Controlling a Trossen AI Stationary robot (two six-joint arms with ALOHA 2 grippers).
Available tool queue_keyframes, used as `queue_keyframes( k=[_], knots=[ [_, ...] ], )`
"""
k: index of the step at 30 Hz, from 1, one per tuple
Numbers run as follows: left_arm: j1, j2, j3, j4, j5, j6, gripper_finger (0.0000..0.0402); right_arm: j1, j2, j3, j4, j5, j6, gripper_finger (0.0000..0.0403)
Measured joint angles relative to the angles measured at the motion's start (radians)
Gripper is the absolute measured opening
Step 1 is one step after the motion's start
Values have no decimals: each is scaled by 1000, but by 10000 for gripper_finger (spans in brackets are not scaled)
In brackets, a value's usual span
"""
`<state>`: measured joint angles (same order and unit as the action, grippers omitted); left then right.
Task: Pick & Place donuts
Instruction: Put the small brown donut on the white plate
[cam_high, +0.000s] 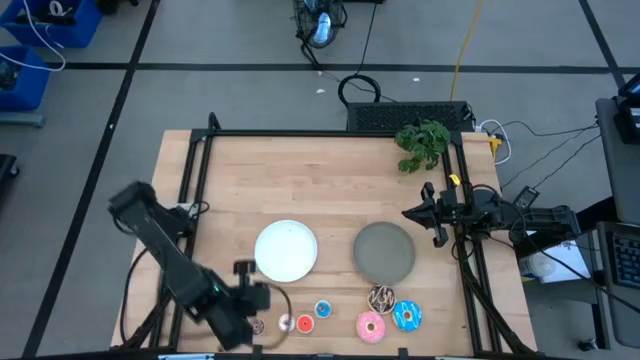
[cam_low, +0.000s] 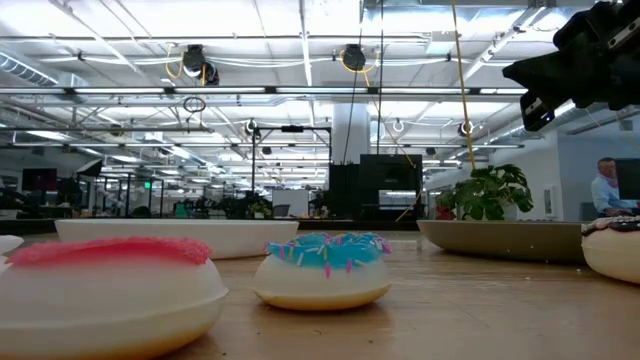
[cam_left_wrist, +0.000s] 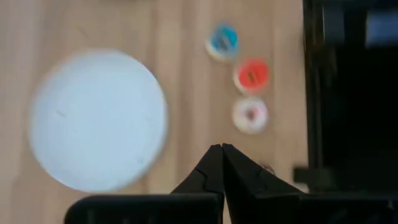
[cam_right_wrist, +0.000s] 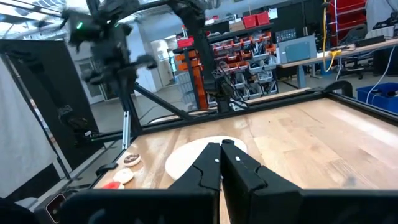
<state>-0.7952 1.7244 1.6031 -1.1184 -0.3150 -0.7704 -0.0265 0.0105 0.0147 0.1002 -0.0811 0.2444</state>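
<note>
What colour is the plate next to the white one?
Grey. The grey plate shows best in the high view, beside the white plate.

Light: bright, even, from ceiling strip lamps (cam_low: 300, 90) overhead.
Shadows: faint and soft on the table (cam_high: 330, 180).
Blur: white plate (cam_left_wrist: 98, 120) ahead of the left gripper (cam_left_wrist: 222, 149) smeared; near donuts (cam_low: 322, 268) soft.

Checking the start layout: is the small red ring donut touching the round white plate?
Apart. The high view shows bare wood between the small red ring donut and the round white plate; the left wrist view shows the same gap.
</note>
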Motion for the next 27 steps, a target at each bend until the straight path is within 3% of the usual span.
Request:
queue_keyframes(
  k=[6,12,20,27],
  knots=[
    [-12,157,102,-18,112,-15,5,0,0,0,-2,1,-2,0],
    [-12,203,108,-17,160,-105,18,0,0,0,-21,45,-20,0],
    [-17,221,106,-21,180,-206,140,0,0,0,-24,55,-21,0],
    [-53,221,95,-39,127,-182,244,0,0,0,-5,58,-21,0]
  ],
)
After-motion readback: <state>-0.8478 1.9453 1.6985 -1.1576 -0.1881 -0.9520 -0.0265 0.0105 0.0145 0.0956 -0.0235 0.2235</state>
